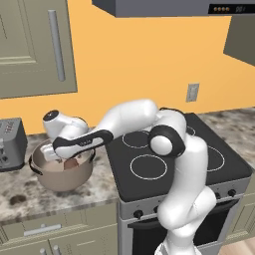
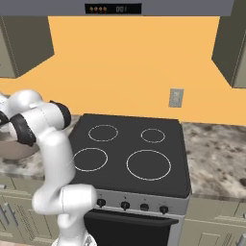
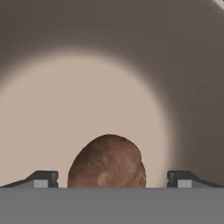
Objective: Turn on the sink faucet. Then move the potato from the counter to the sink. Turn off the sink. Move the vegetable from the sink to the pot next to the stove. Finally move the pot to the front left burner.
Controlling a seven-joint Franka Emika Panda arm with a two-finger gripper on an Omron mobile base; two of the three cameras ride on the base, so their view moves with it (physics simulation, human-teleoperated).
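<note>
We see the white arm bent low to its left over the counter, its hand dipped into the pot (image 1: 62, 174) that sits beside the stove (image 1: 174, 164) — a round, tan-brown vessel with a dark side handle, resting on the speckled stone counter (image 1: 20, 196). From the hand view, the gripper (image 3: 113, 179) looks straight down into the pot's pale interior, where the potato (image 3: 107, 162) sits on the floor of the pot (image 3: 65, 109), brown and mottled, directly between the two dark fingertips (image 3: 43, 178). The tips stand wide apart, each clear of the potato's sides with pale pot floor visible in the gap on either side, so we read the hand as spread open and holding nothing (the potato's lower edge is cut off by the bottom of the view, so we cannot tell how far down the tips reach). From the left base view, a reddish-brown patch of the potato (image 1: 72, 163) shows inside the pot under the dark wrist. A grey toaster (image 1: 11, 144) stands on the counter to the pot's left, near it but apart. The stove's four burner rings are bare — the front left burner (image 1: 148, 167) lies just right of the pot, across the counter edge. From the right base view, the pot (image 2: 17, 149) appears at the far left behind the arm's elbow.
</note>
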